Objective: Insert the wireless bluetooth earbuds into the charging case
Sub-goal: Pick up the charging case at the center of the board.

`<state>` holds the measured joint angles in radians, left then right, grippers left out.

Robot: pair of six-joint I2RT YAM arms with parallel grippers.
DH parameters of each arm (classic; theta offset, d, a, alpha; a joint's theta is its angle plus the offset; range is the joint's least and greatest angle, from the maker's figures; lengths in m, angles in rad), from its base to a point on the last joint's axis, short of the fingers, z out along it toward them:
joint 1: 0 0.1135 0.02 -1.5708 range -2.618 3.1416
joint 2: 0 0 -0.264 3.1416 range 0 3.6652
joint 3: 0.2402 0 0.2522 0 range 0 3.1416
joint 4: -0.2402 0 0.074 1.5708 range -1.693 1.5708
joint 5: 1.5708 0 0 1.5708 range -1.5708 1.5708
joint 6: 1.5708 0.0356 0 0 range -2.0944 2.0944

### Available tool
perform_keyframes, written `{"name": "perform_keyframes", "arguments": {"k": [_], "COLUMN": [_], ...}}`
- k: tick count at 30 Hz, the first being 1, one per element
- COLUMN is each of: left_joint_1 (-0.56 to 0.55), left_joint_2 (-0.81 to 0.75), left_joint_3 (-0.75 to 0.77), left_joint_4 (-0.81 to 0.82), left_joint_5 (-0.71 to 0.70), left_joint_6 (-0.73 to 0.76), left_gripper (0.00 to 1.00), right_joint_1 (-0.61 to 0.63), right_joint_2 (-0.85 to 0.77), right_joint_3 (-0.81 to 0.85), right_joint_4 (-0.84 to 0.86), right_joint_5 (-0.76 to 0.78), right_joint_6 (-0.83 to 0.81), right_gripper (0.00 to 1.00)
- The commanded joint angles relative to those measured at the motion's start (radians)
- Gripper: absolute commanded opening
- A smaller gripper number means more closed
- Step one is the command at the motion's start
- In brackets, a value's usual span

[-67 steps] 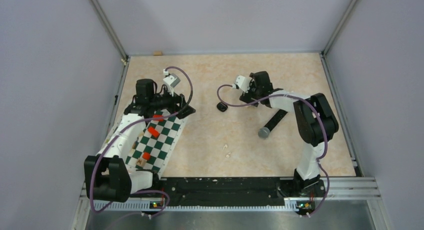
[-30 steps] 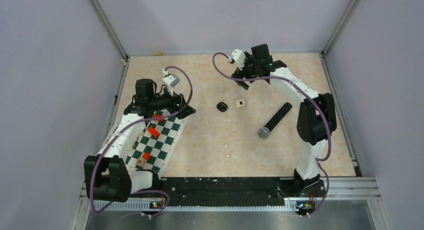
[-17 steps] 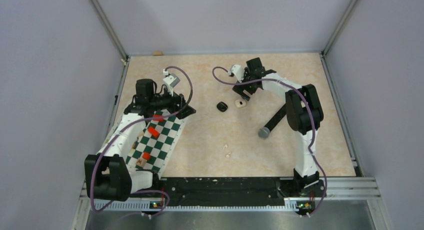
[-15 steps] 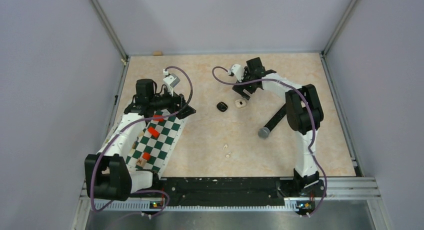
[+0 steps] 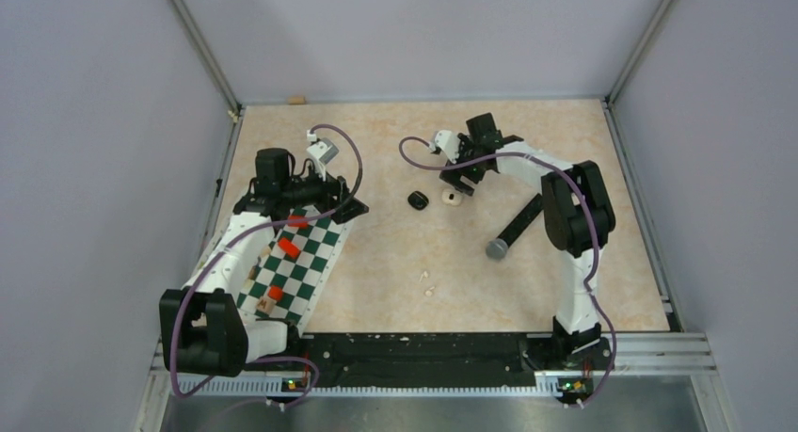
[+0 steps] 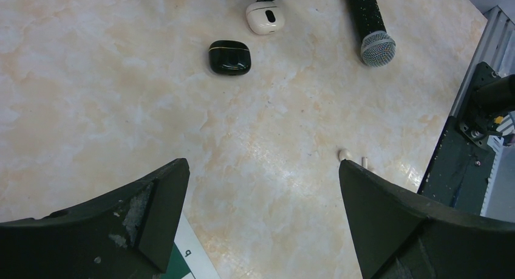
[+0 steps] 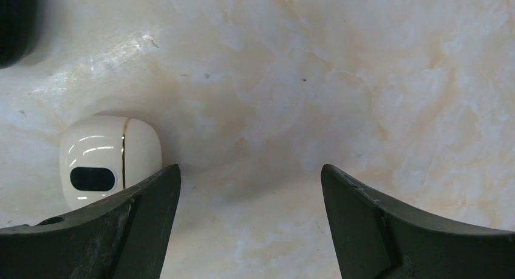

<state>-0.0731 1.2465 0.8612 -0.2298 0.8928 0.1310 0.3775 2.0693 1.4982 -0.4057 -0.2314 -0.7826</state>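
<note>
A white charging case point(image 7: 109, 160) with a gold seam lies on the table just outside my right gripper's left finger, not between the jaws. My right gripper point(image 7: 250, 169) hovers low over bare table, open and holding nothing; from above it point(image 5: 458, 180) stands just behind that case point(image 5: 452, 198). A black charging case point(image 5: 418, 200) lies close to the left. Two white earbuds point(image 5: 426, 283) lie loose nearer the front, also in the left wrist view point(image 6: 345, 154). My left gripper point(image 6: 264, 163) is open and empty, over the chessboard's far edge. No black earbuds show.
A black microphone point(image 5: 516, 227) lies diagonally right of the cases, its grille toward the front. A green-and-white chessboard point(image 5: 296, 263) with red pieces lies under my left arm. Walls enclose the table on three sides.
My right gripper moved away from the white case and came back close to it, its jaws narrowing slightly. The left arm has not moved.
</note>
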Motion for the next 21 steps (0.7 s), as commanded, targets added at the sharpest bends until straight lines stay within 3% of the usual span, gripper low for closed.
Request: {"name": "perform_keyframes", "arguments": {"k": [1,6,11,21], "left_joint_1": [0.006,0.006,0.006,0.006], "left_joint_2": [-0.01,-0.016,-0.016,-0.015], "left_joint_3": [-0.003,-0.005,-0.007,-0.008], "left_joint_4": [0.03,0.03,0.033,0.042], "left_joint_5": [0.027,0.032,0.039,0.055], "left_joint_6": [0.011,0.011,0.008,0.001], "left_gripper": [0.99,0.99,0.99,0.99], "right_joint_1": [-0.01,-0.062,-0.114,-0.102], "right_joint_2": [-0.073,-0.073,-0.031,-0.069], "right_joint_3": [-0.006,0.093,0.189,0.066], "right_joint_4": [-0.054,-0.181,-0.285,-0.215], "right_joint_5": [-0.052,-0.145,-0.256,-0.275], "right_joint_6": [0.002,0.044,0.2,0.544], "right_gripper": [0.85,0.84,0.81,0.71]}}
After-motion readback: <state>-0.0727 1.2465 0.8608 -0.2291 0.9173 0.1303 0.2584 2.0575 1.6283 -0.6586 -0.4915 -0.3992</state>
